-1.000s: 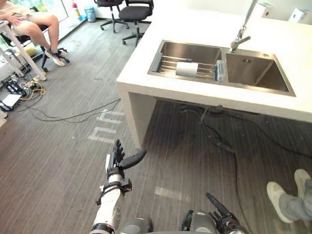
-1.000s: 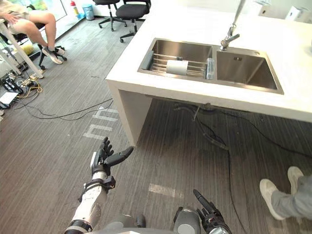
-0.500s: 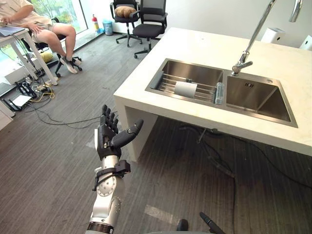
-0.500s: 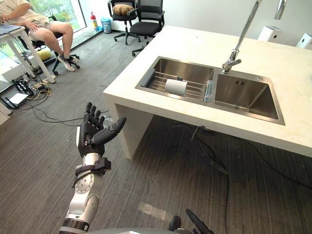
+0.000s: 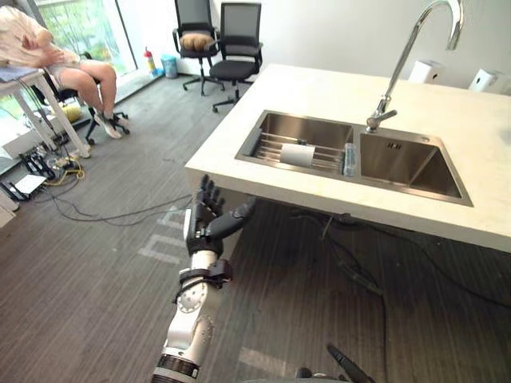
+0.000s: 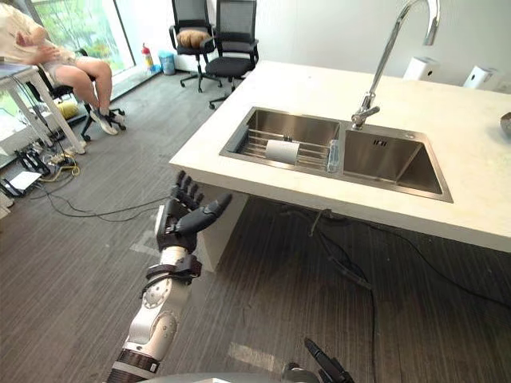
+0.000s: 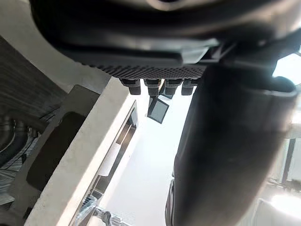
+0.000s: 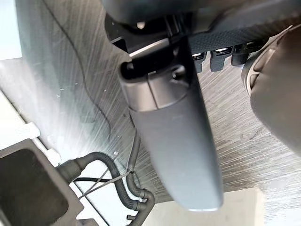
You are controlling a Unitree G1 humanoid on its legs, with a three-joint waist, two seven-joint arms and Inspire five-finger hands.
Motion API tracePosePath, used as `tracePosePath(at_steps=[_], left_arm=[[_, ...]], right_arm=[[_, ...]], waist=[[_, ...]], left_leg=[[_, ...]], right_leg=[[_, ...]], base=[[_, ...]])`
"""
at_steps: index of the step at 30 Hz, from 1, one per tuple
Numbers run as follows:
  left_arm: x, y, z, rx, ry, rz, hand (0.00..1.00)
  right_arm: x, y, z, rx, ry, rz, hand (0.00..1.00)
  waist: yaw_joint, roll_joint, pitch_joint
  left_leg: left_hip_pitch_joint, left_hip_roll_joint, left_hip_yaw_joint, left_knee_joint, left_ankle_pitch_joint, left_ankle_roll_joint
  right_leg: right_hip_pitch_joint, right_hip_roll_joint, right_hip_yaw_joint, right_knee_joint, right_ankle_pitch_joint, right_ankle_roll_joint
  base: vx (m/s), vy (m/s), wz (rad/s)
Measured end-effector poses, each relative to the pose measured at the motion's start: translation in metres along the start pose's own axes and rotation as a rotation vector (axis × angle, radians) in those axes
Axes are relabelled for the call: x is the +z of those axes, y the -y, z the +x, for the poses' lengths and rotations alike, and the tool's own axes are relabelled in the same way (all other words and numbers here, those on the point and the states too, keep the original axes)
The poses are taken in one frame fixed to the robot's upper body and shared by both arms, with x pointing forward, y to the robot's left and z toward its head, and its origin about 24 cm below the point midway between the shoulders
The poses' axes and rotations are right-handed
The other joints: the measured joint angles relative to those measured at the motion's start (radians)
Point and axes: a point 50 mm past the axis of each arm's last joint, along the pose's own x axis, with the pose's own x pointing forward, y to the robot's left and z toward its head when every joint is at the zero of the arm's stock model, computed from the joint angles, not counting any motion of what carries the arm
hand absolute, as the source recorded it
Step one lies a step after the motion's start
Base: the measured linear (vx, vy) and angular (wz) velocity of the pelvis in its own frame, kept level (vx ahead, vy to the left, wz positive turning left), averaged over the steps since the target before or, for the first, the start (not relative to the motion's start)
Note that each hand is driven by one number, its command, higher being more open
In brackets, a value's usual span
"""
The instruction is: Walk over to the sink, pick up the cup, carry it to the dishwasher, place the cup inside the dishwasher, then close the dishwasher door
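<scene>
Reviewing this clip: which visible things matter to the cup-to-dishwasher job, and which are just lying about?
Job: cup, on its side in the left basin; sink; left robot hand, open and empty; right robot hand, empty.
Lying about: office chairs; white boxes on the counter; seated person.

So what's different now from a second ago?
The camera tipped up toward the sink. The left hand rose higher, open, holding nothing. The right hand stays low, open. The cup still lies on the rack in the sink.
</scene>
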Motion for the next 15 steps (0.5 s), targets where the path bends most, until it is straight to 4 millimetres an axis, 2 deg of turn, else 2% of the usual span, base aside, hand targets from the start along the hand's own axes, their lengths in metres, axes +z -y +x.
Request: tracePosePath(at_steps=[2,3,4,5,6,7,8,10,11,12,13,14,15], left_arm=[[-0.002,-0.005,0.003,0.02,-0.018,-0.013,1.0],[-0.002,-0.008,0.002,0.036,-0.014,-0.016,1.0],[0.002,-0.008,0.004,0.035,-0.003,-0.011,1.0],[0.004,-0.005,0.004,0.031,0.0,-0.023,1.0],[0.006,-0.004,0.004,0.033,0.002,-0.027,1.0],[0.011,-0.003,0.003,0.025,0.015,-0.029,1.0],[0.018,-0.001,0.003,0.003,0.034,-0.02,1.0],[0.034,0.004,0.002,-0.038,0.093,-0.012,1.0],[0.05,0.013,0.0,-0.079,0.158,-0.031,1.0],[0.053,0.015,-0.001,-0.088,0.171,-0.037,1.0],[0.063,0.022,-0.004,-0.125,0.211,-0.048,1.0],[0.069,0.025,-0.005,-0.153,0.236,-0.049,1.0],[0.071,0.027,-0.005,-0.163,0.243,-0.049,1.0]], right_arm=[[-0.001,0.001,0.0,-0.003,-0.007,-0.015,1.0],[-0.005,0.003,-0.001,-0.01,-0.029,-0.044,1.0],[-0.007,0.004,-0.001,-0.016,-0.039,-0.056,1.0],[-0.005,0.009,-0.002,-0.026,-0.04,-0.069,1.0],[-0.002,0.011,-0.002,-0.032,-0.033,-0.075,1.0],[0.002,0.015,-0.003,-0.042,-0.025,-0.085,1.0],[0.008,0.019,-0.003,-0.05,-0.014,-0.095,1.0],[0.018,0.015,-0.002,-0.032,0.025,-0.107,1.0],[0.027,0.008,0.0,-0.005,0.06,-0.121,1.0],[0.028,0.006,0.0,0.0,0.065,-0.125,1.0],[0.034,0.002,0.001,0.004,0.081,-0.13,1.0],[0.042,0.001,0.002,0.002,0.102,-0.124,1.0],[0.046,0.002,0.003,-0.003,0.111,-0.121,1.0]], waist=[[-0.009,0.007,-0.002],[-0.005,0.001,-0.002],[-0.017,0.006,0.008],[-0.022,0.031,0.034],[-0.014,0.037,0.056],[-0.002,0.042,0.085],[0.007,0.041,0.092],[0.012,0.035,0.094],[0.016,0.034,0.094],[0.018,0.034,0.094],[0.028,0.033,0.094],[0.038,0.038,0.09],[0.042,0.047,0.084]], left_leg=[[-0.032,0.019,-0.015,0.075,-0.048,0.012],[-0.061,0.043,-0.004,0.169,-0.09,0.052],[-0.169,0.079,0.033,0.408,-0.1,0.09],[-0.311,0.149,0.029,0.704,-0.021,0.132],[-0.348,0.169,0.011,0.805,0.032,0.118],[-0.394,0.173,-0.015,0.931,0.058,0.081],[-0.422,0.164,0.007,0.954,0.031,0.071],[-0.44,0.137,0.079,0.831,0.008,0.076],[-0.439,0.128,0.119,0.674,0.007,0.067],[-0.438,0.122,0.118,0.634,0.009,0.064],[-0.426,0.099,0.113,0.484,0.032,0.043],[-0.394,0.07,0.108,0.307,0.134,0.042],[-0.379,0.065,0.104,0.228,0.242,0.046]], right_leg=[[-0.024,0.002,-0.004,0.095,-0.072,-0.009],[-0.02,0.008,-0.015,0.123,-0.13,-0.009],[-0.013,0.007,-0.045,0.139,-0.16,-0.02],[0.034,0.029,-0.079,0.134,-0.178,-0.033],[0.067,0.036,-0.081,0.132,-0.191,-0.039],[0.127,0.04,-0.085,0.13,-0.215,-0.046],[0.173,0.032,-0.089,0.114,-0.224,-0.044],[0.241,0.019,-0.09,0.058,-0.215,-0.026],[0.277,0.01,-0.092,0.028,-0.212,-0.024],[0.283,0.006,-0.092,0.025,-0.213,-0.024],[0.301,-0.01,-0.081,0.015,-0.213,-0.023],[0.318,-0.026,-0.064,0.009,-0.218,-0.013],[0.329,-0.023,-0.053,-0.001,-0.224,0.003]], base=[[0.12,-0.113,0.2],[0.17,-0.124,0.41],[0.24,-0.232,0.66],[0.16,-0.15,0.56],[0.23,-0.157,0.31],[0.26,-0.072,-0.01],[0.32,-0.056,-0.02],[0.37,-0.024,-0.03],[0.35,0.017,0.0],[0.34,0.064,-0.08],[0.32,0.113,-0.23],[0.31,0.133,-0.29],[0.31,0.166,-0.35]])
